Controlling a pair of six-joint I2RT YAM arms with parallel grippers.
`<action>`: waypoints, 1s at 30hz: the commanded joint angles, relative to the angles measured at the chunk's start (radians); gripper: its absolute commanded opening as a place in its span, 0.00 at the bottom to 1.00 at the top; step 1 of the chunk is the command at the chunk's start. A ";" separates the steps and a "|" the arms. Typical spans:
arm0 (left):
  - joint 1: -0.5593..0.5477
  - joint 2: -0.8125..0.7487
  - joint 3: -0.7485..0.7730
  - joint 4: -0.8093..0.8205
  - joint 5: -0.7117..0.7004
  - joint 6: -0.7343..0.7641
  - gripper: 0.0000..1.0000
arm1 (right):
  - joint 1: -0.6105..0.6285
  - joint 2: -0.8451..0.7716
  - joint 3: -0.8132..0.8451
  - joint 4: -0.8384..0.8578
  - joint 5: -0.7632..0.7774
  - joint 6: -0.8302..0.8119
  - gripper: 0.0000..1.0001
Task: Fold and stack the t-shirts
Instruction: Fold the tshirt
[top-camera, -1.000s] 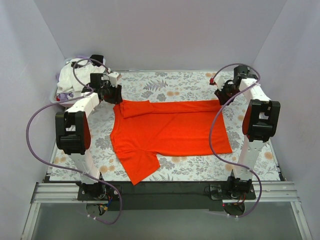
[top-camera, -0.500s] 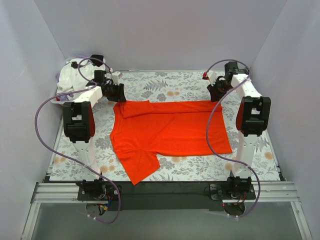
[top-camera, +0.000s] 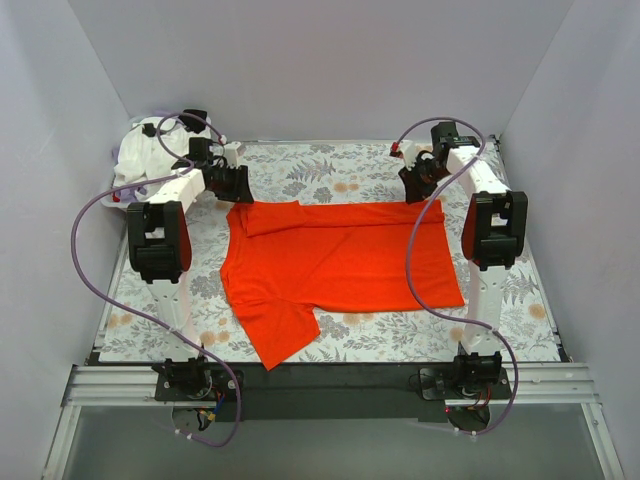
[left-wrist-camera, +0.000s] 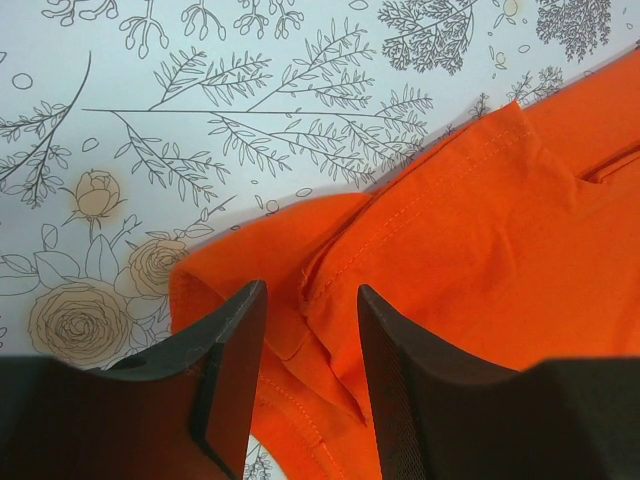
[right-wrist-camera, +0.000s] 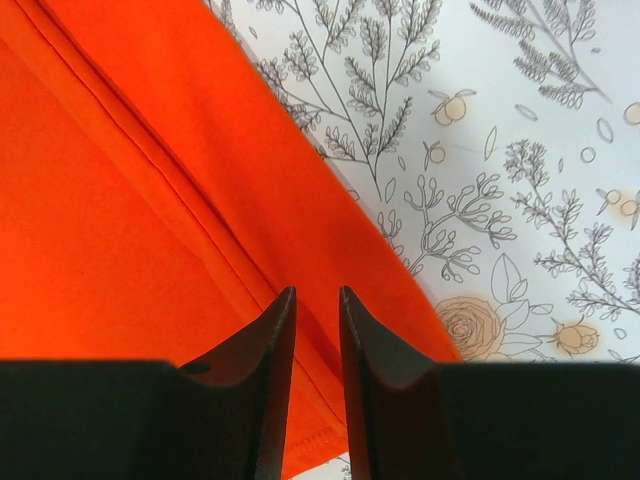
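The orange-red t-shirt (top-camera: 340, 265) lies spread flat in the middle of the floral cloth (top-camera: 330, 170) that covers the table. Its far edge is folded back on itself as a narrow band, and one sleeve points toward the near left. The white t-shirts (top-camera: 135, 160) sit in a loose heap at the far left corner, against the wall and well apart from the orange one.

Both arms reach out to the shirt's far edge, one at each end. The left gripper (top-camera: 238, 190) is at the far left corner. In its wrist view the fingers (left-wrist-camera: 235, 360) stand moderately apart over the rumpled, doubled layers and a stitched hem, with nothing clamped between them.

The right gripper (top-camera: 412, 185) is at the far right corner, above the hem where orange meets the floral print. Its fingers (right-wrist-camera: 270, 350) are almost together with only a thin slit left, and the cloth beneath lies smooth. It has hold of nothing that I can see.
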 joint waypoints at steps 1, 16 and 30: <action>-0.010 -0.017 -0.006 -0.013 0.026 0.017 0.40 | -0.019 -0.032 -0.028 -0.009 0.025 -0.006 0.30; -0.039 0.012 -0.023 -0.019 -0.013 0.066 0.37 | -0.116 -0.087 -0.142 -0.011 0.095 -0.062 0.35; -0.044 -0.078 -0.066 -0.047 0.067 0.086 0.03 | -0.137 -0.119 -0.223 -0.015 0.111 -0.121 0.35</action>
